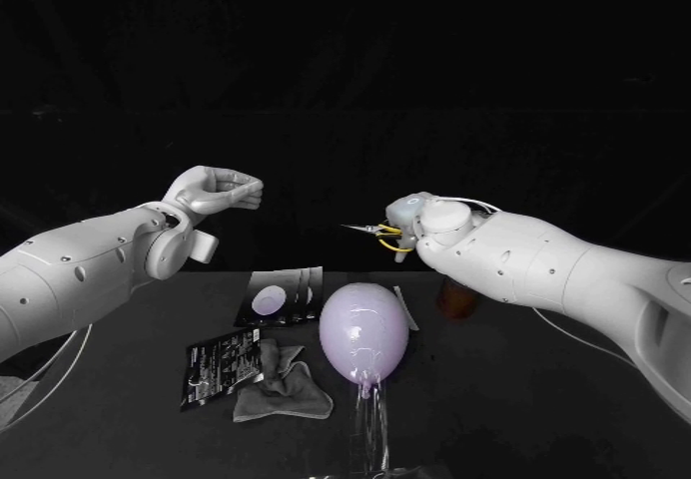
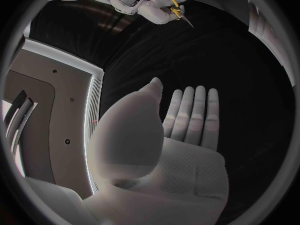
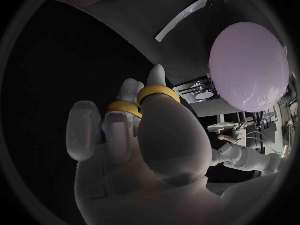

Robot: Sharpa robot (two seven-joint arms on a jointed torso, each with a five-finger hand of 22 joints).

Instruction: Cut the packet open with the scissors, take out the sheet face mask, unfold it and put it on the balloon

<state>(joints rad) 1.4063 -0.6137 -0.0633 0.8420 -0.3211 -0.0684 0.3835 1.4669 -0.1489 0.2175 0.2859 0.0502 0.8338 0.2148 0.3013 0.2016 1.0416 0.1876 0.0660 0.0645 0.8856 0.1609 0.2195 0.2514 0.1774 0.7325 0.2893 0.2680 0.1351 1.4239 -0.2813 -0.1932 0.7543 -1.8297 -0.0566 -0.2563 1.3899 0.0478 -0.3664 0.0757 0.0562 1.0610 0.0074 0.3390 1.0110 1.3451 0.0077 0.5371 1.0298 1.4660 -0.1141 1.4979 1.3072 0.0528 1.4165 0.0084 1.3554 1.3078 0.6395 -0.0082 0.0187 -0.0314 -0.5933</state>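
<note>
scissors (image 1: 363, 231) gripped in the right robot hand (image 1: 407, 226), yellow loops round its fingers. balloon (image 1: 364, 329) lies on the surface (image 1: 547, 399) below, between both hands. crumpled grey cloth (image 1: 281, 386) touches the packet (image 1: 219, 367), both beneath the left robot hand (image 1: 219, 190), curled and empty.

A dark table (image 1: 554, 419) takes up the lower part of the head view, its top lit dull grey with a faint sheen, and beyond its far edge the background is plain black.
</note>
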